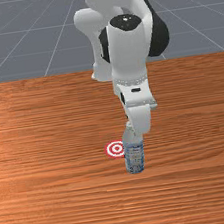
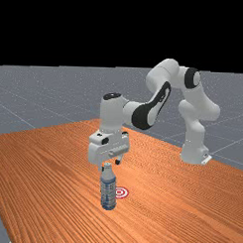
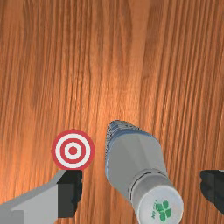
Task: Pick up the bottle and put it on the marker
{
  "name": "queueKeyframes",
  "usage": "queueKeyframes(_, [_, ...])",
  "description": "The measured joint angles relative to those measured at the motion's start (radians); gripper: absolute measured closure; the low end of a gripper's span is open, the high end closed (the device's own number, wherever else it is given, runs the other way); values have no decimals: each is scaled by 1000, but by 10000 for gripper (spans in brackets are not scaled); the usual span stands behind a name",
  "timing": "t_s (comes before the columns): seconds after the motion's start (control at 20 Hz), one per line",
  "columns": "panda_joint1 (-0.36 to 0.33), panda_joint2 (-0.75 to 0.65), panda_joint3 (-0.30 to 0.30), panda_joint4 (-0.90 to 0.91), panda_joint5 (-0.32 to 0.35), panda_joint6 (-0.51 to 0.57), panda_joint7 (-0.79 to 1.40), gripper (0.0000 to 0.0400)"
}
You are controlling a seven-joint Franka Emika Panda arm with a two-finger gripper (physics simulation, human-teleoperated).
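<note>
A robot's pincer [image 2: 110,165] is spread wide around the capped top of an upright bottle [image 2: 108,190], gripping nothing. The wrist view shows the cap [image 3: 161,205] between the two fingers [image 3: 72,194], with a gap on either side; the cap appears nearer the finger farther from the marker [image 3: 73,150]. In the far view, the fingertips show at about the height of the cap.

The white and grey arm [image 2: 167,75] is bent over in an arch. In the far view its base [image 2: 194,146] is toward two o'clock from the bottle, and the arm reaches across to the far view's left, where its last section [image 2: 112,115] hangs upright, pointing down. In the front view the arm comes down to the bottle from between twelve and one o'clock.

The bottle, clear with a blue patterned label, stands on the orange-brown wooden surface [image 1: 56,202], beside the flat, round, red-and-white marker and off it. The front view puts the marker at ten o'clock from the bottle, partly hidden behind it; the far view puts it at about three o'clock from the bottle's middle.
</note>
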Motion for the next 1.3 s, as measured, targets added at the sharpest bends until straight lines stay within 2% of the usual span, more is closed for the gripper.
queueKeyframes(0.05, [50, 25, -66, -5, 46, 59, 334, 151])
queueKeyframes(0.1, [-23, 29, 23, -16, 47, 72, -12, 179])
queueKeyframes(0.25, [-25, 22, 23, -14, 49, 67, -13, 184])
queueKeyframes(0.3, [-50, 13, 62, 18, -11, -13, -292, 183])
queueKeyframes(0.35, [-5, -10, 1, 14, 5, -1, 1, 190])
queueKeyframes(0.5, [-4, -16, -1, 10, 14, 0, 25, 200])
queueKeyframes(0.65, [0, -20, -36, 3, 34, 0, 161, 199])
queueKeyframes(0.75, [-22, -22, -43, -1, 39, 0, 145, 199])
queueKeyframes(0.95, [-68, -26, -16, -8, 38, -1, -18, 200])
queueKeyframes(1.05, [-64, -24, -21, 8, 29, -78, -11, 200])
queueKeyframes(1.3, [-63, -179, -24, -255, 32, 69, 11, 200])
